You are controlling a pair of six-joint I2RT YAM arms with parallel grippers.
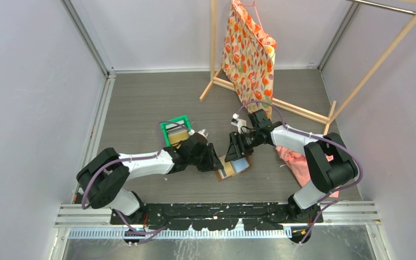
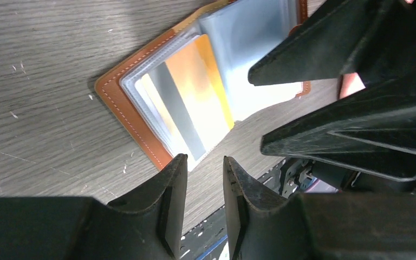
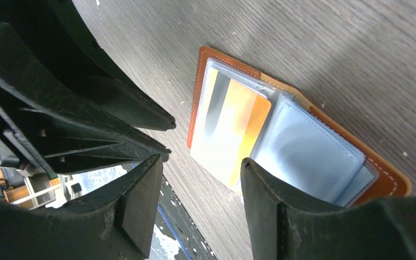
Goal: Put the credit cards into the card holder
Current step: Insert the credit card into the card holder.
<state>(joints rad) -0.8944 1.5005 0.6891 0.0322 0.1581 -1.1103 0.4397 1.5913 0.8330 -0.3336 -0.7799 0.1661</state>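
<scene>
The card holder (image 1: 234,167) lies open on the table, brown leather with clear blue-tinted sleeves. It shows in the left wrist view (image 2: 120,105) and the right wrist view (image 3: 387,173). A gold credit card with a grey stripe (image 2: 195,103) sits in its sleeve and also shows in the right wrist view (image 3: 230,127). My left gripper (image 1: 212,158) (image 2: 205,160) hovers just left of the holder, jaws a little apart and empty. My right gripper (image 1: 232,147) (image 3: 200,160) hovers over the holder's far edge, open and empty. The two grippers face each other closely.
A green bin (image 1: 169,129) holding more cards stands behind the left gripper. A wooden rack (image 1: 281,103) with a floral cloth (image 1: 249,54) stands at the back. A pink cloth (image 1: 298,162) lies to the right.
</scene>
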